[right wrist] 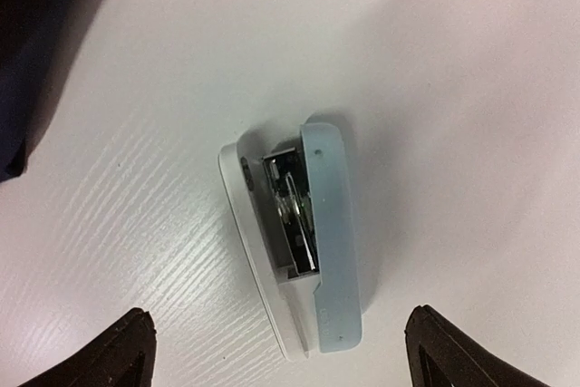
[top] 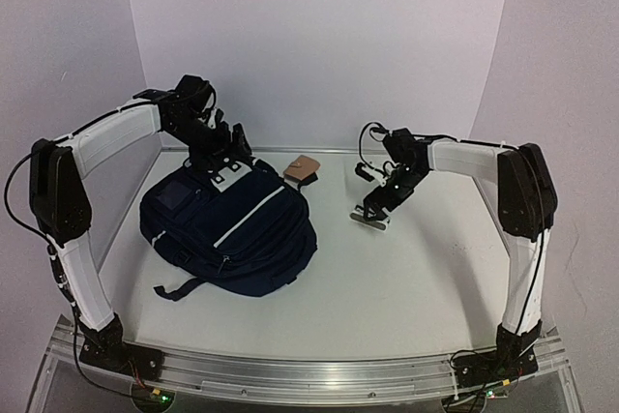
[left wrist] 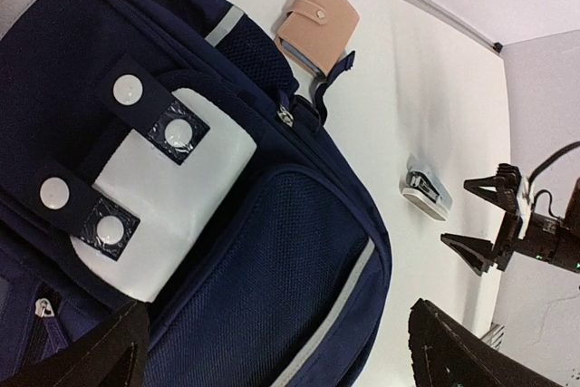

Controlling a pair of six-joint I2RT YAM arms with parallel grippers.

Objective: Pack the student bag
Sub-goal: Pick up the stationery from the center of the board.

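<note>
Pale lavender walls close in a white surface point(top: 416, 278), and on its left half, closer to the far edge than to the near one, lies the student bag point(top: 227, 229), flat with its front face up and its top toward the far edge. It is navy blue, with a thin pale stripe point(top: 250, 217) running slantwise across the front and a white patch point(left wrist: 172, 197) near the top crossed by two navy tabs with snap studs. A dark strap point(top: 179, 289) trails from its lower end toward the near edge. Over the bag's top end, above the white patch, hangs the left claw point(top: 232, 157), its fingers spread wide with nothing between them. Just beside the bag's top, near the middle of the far edge, sits a tan wallet point(left wrist: 317, 23) with a snap flap. Right of centre, well apart from the bag, a pale blue and white stapler point(right wrist: 317, 242) lies on the surface. The right claw point(left wrist: 455, 213) hovers above it, fingers splayed wide to either side, gripping nothing.
</note>
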